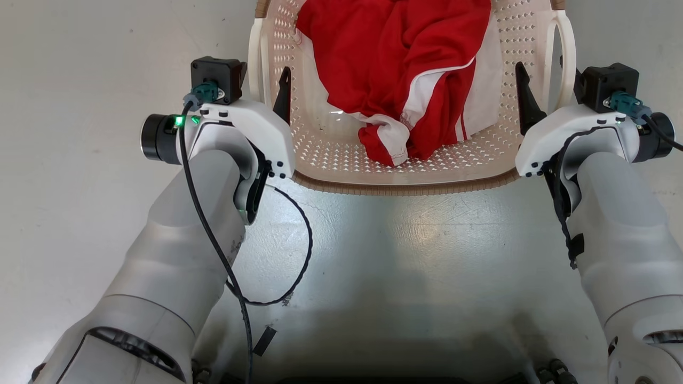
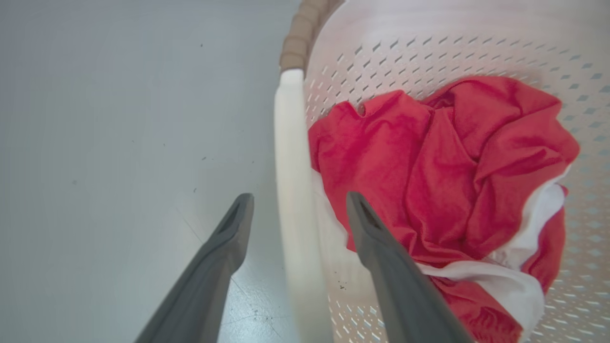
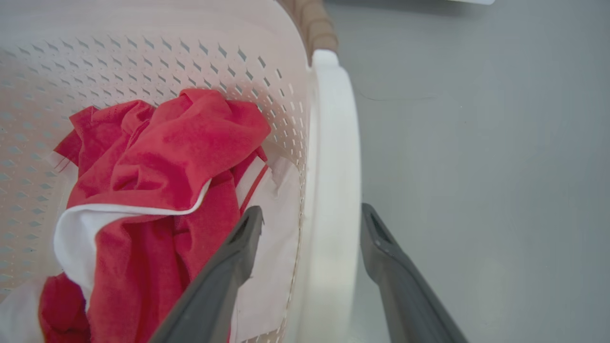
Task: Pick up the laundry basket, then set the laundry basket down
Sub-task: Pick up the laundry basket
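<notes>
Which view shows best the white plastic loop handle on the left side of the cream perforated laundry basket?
The left wrist view: the left handle runs large between the open left gripper's fingers, one inside the laundry basket. The head view shows it small, beside the wrist. The right wrist view shows the opposite handle.

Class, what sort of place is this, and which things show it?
Probably a laundry area, though that's uncertain: a perforated laundry basket holding red-and-white clothing stands on a smooth grey floor.
</notes>
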Controlling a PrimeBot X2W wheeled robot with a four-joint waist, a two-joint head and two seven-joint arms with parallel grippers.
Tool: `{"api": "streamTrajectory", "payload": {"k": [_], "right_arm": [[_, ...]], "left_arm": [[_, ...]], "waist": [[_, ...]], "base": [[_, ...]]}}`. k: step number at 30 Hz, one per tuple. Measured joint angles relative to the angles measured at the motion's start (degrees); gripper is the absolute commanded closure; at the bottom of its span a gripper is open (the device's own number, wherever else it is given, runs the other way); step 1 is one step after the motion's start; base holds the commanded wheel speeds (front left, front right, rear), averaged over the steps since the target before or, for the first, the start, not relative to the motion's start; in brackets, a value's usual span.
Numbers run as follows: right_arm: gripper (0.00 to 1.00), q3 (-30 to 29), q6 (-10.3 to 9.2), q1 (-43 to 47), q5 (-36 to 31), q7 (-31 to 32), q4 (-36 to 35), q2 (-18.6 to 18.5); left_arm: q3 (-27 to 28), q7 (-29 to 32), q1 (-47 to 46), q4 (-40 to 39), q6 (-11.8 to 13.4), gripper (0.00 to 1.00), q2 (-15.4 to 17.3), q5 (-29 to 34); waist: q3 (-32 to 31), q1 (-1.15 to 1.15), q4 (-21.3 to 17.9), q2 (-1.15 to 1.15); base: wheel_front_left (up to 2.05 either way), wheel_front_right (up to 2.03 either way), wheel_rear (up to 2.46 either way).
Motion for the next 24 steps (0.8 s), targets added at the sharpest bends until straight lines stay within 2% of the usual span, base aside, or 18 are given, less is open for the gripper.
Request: {"api": "streamTrajectory", "payload": {"k": [24], "right_arm": [[0.00,2.8,0.00,-1.1,3.4,0.0,1.8,0.0]], "left_arm": [[-5.6,0.0,-2.5,3.7,0.5,0.00,0.0,-3.6]], "waist": [[-0.2,0.00,-0.4,0.00]], "base": [[0.00,0.00,0.00]]}}
